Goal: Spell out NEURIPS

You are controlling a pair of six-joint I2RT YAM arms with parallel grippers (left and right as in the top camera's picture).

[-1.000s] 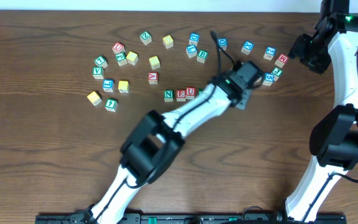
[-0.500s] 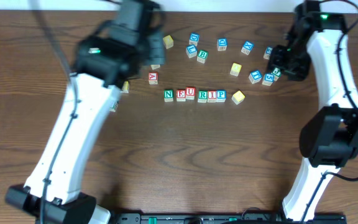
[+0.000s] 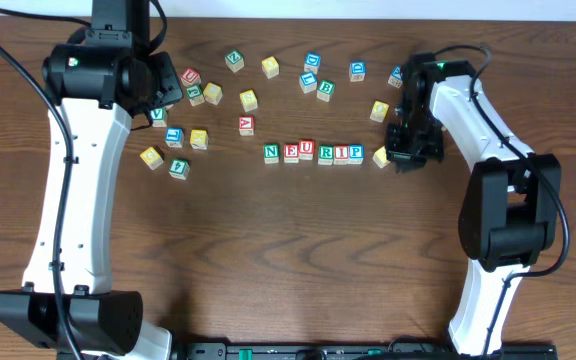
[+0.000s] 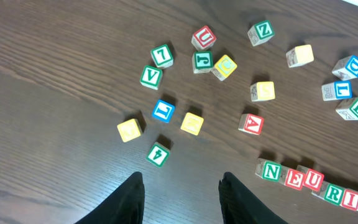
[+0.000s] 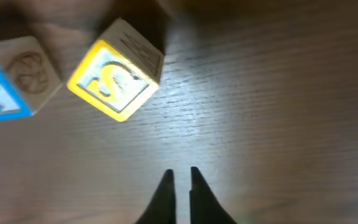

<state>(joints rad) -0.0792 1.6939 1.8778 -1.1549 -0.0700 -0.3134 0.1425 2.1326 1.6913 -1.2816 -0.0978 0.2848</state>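
Surface: dark wood-grain surface with both arms rising from its near edge.
Letter row: six cubes side by side in a straight line near the middle, reading left to right in the overhead view.
N cube: white top, green letter, left end of the row.
E cube: white top, red letter, a small gap from the N.
U cube: red letter, set a touch farther back than its neighbours.
R cube: green letter.
I cube: red letter.
P cube: blue letter, right end of the row.
Yellow cube: yellow-framed top with a pale S, turned at an angle to the row, one corner just beside the P cube. I cannot tell if they touch.
Right tool: fingers pressed narrow, almost together, with nothing between them, low over bare wood just beside the yellow cube, on the side away from the row.
Loose cubes: a red-lettered cube lies just behind the row, a second plain yellow one behind the right end, and blue and green ones farther back.
Left cluster: green 4 cube, blue L, green V and yellow tops scattered apart.
Left tool: fingers partly spread, holding nothing, raised above the left cluster at the far left.
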